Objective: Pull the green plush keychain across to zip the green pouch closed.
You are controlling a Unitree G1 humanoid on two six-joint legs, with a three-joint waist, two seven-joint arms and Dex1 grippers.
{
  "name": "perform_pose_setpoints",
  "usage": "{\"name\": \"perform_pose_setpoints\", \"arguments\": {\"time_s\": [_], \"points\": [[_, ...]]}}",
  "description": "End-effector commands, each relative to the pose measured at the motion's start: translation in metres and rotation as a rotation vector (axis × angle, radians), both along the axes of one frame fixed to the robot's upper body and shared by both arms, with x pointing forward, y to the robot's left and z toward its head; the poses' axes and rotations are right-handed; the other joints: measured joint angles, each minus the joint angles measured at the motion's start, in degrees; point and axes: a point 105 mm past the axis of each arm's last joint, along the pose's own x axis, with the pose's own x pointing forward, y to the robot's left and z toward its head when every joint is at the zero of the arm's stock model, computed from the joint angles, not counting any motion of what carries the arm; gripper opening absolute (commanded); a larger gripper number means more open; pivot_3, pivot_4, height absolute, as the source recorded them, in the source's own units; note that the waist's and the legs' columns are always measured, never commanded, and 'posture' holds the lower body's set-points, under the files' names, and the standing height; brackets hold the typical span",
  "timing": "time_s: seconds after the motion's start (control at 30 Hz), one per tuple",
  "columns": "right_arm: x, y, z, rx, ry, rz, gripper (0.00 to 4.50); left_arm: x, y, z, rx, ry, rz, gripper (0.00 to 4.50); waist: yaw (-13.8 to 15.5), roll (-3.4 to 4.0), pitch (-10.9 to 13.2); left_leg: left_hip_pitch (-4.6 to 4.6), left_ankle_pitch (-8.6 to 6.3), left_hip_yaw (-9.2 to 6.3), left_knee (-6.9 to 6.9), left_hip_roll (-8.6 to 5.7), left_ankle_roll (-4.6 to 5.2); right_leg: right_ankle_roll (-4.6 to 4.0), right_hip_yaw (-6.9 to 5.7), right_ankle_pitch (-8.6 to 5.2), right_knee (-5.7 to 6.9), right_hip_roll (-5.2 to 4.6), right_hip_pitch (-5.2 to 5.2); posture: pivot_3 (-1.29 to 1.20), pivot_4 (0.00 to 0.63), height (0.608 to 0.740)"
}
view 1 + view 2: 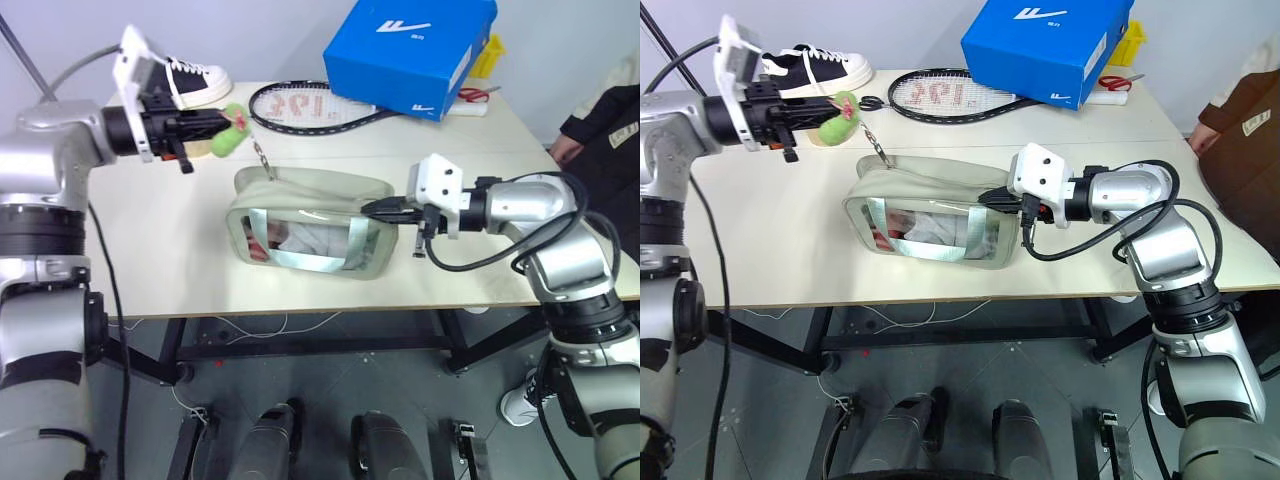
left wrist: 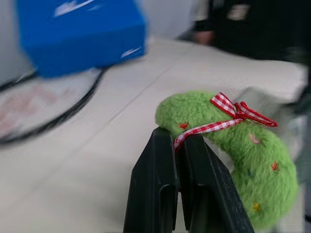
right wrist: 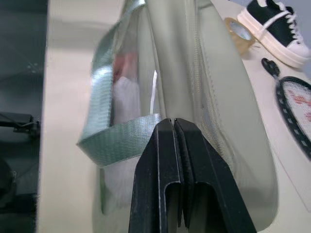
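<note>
Your right gripper [image 1: 372,210] is clamped shut on the right end of the green pouch [image 1: 305,232], near the table's [image 1: 180,260] front edge.
Head views show bare tabletop around the pouch; the blue shoebox [image 1: 410,50] and racket [image 1: 300,105] sit well behind. Your left gripper [image 1: 222,124], pinched shut, holds the green plush keychain [image 1: 231,131] raised above the pouch's left end. Its wrist view adds a red gingham ribbon [image 2: 228,116].

racket [image 1: 310,105] behind pouch [image 1: 310,225], on table [image 1: 160,250]
</note>
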Motion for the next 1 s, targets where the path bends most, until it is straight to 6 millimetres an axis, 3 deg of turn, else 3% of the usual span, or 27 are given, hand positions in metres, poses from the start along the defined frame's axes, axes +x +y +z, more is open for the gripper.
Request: {"name": "perform_pose_setpoints", "arguments": {"time_s": [0.03, 0.13, 0.23, 0.33, 0.5, 0.57, 0.8, 1.0], "points": [[0.003, 0.004, 0.002, -0.004, -0.026, -0.005, 0.0, -0.004, -0.016, -0.014, 0.115, -0.027, -0.055, 0.05, -0.3, 0.01, 0.0, -0.01, 0.01, 0.0, 0.0, 0.01, 0.01, 0.0, 0.0, 0.0, 0.01, 0.02, -0.02, 0.0, 0.15, 0.74], [0.004, 0.004, 0.003, -0.001, -0.033, -0.016, 0.0, 0.0, -0.014, -0.033, 0.217, -0.037, -0.039, 0.05, -0.4, 0.01, 0.0, -0.02, 0.08, 0.02, -0.01, 0.02, 0.11, 0.0, 0.04, 0.0, 0.08, 0.03, -0.08, 0.0, 0.15, 0.74], [0.004, 0.001, 0.003, -0.003, -0.039, -0.028, 0.0, 0.005, -0.012, -0.039, 0.248, -0.057, -0.008, 0.05, -0.1, 0.0, 0.0, -0.05, 0.08, 0.0, -0.01, 0.02, 0.12, 0.0, 0.03, 0.0, 0.12, 0.04, -0.11, 0.0, 0.15, 0.74], [0.005, 0.001, 0.003, -0.001, -0.037, -0.033, 0.0, 0.011, -0.012, -0.029, 0.209, -0.086, 0.024, 1.02, 0.0, 0.0, 0.0, -0.03, 0.07, 0.01, 0.02, 0.0, 0.12, 0.01, 0.03, 0.0, 0.11, 0.02, -0.08, 0.0, 0.15, 0.74], [0.005, 0.002, 0.002, 0.001, -0.034, -0.031, 0.0, 0.007, -0.005, -0.002, 0.179, -0.117, 0.042, 3.63, 0.0, -0.01, 0.0, -0.05, 0.07, 0.0, 0.03, 0.0, 0.12, 0.01, 0.01, 0.0, 0.11, 0.02, -0.09, 0.0, 0.15, 0.74], [0.006, 0.002, 0.002, 0.001, -0.036, -0.029, 0.0, -0.002, 0.002, 0.005, 0.208, -0.12, 0.022, 4.46, -0.2, -0.01, 0.0, -0.07, 0.08, 0.0, 0.03, 0.0, 0.13, 0.01, 0.01, 0.01, 0.11, 0.03, -0.11, 0.0, 0.15, 0.74], [0.009, 0.004, 0.002, 0.004, -0.041, -0.018, 0.0, -0.022, 0.036, 0.0, 0.354, -0.099, 0.057, 4.46, -0.2, 0.0, 0.0, -0.01, 0.08, 0.01, -0.01, 0.01, 0.12, 0.01, 0.0, 0.0, 0.11, 0.06, -0.08, 0.0, 0.15, 0.74], [0.009, 0.007, 0.002, 0.005, -0.038, -0.005, 0.0, -0.031, 0.027, -0.022, 0.3, -0.045, 0.032, 4.46, 0.1, 0.0, 0.0, -0.04, 0.02, -0.03, 0.04, 0.01, 0.04, -0.17, 0.0, -0.1, 0.09, 0.02, -0.09, 0.0, 0.15, 0.74]]}}
